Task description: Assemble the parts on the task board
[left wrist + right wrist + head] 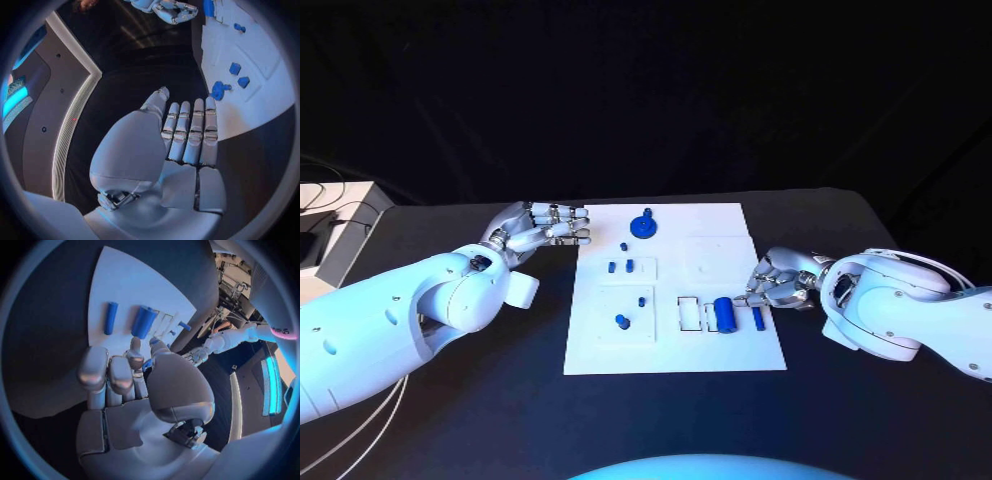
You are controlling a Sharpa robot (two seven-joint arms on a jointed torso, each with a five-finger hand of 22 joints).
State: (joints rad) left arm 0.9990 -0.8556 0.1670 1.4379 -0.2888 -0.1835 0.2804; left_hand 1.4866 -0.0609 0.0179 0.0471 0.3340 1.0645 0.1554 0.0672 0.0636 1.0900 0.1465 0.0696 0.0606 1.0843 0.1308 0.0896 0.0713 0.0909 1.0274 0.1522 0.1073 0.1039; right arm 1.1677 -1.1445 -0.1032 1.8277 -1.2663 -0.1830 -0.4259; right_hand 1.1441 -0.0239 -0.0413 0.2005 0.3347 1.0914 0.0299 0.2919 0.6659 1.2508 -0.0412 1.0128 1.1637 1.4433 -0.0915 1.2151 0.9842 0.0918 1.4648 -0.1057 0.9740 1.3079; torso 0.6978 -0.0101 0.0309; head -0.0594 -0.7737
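Observation:
The white task board point(678, 350) lies mid-table. On it are a round blue part point(643, 222) at the far edge, small blue pieces point(627, 267) in the middle, a thick blue cylinder point(724, 312) and a thin blue rod point(759, 318) near the right edge. My right hand point(776, 280) hovers at the board's right edge, just behind the cylinder point(142, 321) and rod point(110, 317). Its fingers point(112, 375) are curled, and nothing is pinched between thumb and finger. My left hand point(538, 228) sits off the board's far left corner, fingers point(190, 132) straight and holding nothing.
A white box point(336, 225) with cables stands at the table's left edge. Two rectangular slots point(689, 313) lie just left of the cylinder. Bare black table point(473, 400) surrounds the board on all sides.

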